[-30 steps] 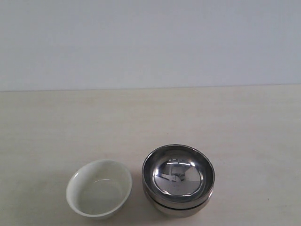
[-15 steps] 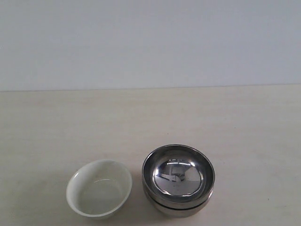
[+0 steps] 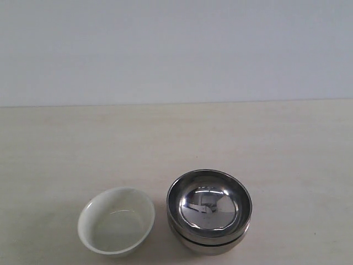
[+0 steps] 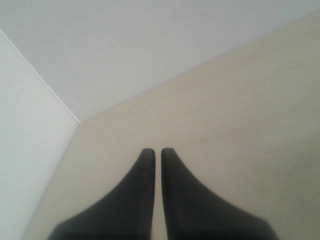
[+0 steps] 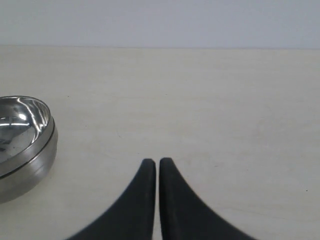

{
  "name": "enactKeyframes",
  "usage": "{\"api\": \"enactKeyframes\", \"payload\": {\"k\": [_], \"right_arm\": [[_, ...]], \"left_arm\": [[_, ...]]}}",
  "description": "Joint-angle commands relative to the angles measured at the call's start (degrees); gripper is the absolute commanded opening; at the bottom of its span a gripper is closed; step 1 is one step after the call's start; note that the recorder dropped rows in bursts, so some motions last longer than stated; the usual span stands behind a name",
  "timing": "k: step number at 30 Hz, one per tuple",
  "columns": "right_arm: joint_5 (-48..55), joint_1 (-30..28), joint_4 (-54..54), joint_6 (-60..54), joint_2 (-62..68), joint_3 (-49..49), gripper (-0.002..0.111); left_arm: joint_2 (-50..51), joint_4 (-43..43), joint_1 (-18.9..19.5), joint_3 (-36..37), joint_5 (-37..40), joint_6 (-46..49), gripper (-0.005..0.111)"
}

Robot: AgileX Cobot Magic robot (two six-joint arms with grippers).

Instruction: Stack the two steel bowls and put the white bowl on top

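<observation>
The two steel bowls [image 3: 209, 208] sit nested one inside the other near the table's front edge, right of centre. The white bowl [image 3: 117, 221] stands beside them on their left, apart from them and upright. Neither arm shows in the exterior view. My right gripper [image 5: 157, 162] is shut with nothing in it, over bare table, and the stacked steel bowls [image 5: 22, 142] lie off to one side of it. My left gripper [image 4: 158, 151] is also shut and holds nothing, above bare table near a corner.
A pale wooden table [image 3: 176, 138] runs back to a plain light wall [image 3: 176, 49]. The table's edge and corner [image 4: 79, 125] show in the left wrist view.
</observation>
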Motion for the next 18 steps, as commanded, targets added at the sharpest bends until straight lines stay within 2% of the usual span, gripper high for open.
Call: {"api": "enactKeyframes", "payload": {"k": [1, 5, 10, 18], "right_arm": [[-0.23, -0.15, 0.07, 0.29, -0.3, -0.03, 0.0], [-0.23, -0.15, 0.07, 0.29, -0.3, -0.03, 0.0], [-0.23, -0.15, 0.07, 0.29, -0.3, -0.03, 0.0], [-0.23, -0.15, 0.07, 0.29, -0.3, -0.03, 0.0]], "left_arm": [[-0.17, -0.03, 0.16, 0.23, -9.55, -0.68, 0.004], [-0.17, -8.56, 0.16, 0.23, -19.68, -8.63, 0.004], [-0.17, -8.66, 0.16, 0.23, -29.47, -11.41, 0.004], [-0.17, -8.37, 0.16, 0.23, -47.11, -27.27, 0.004]]}}
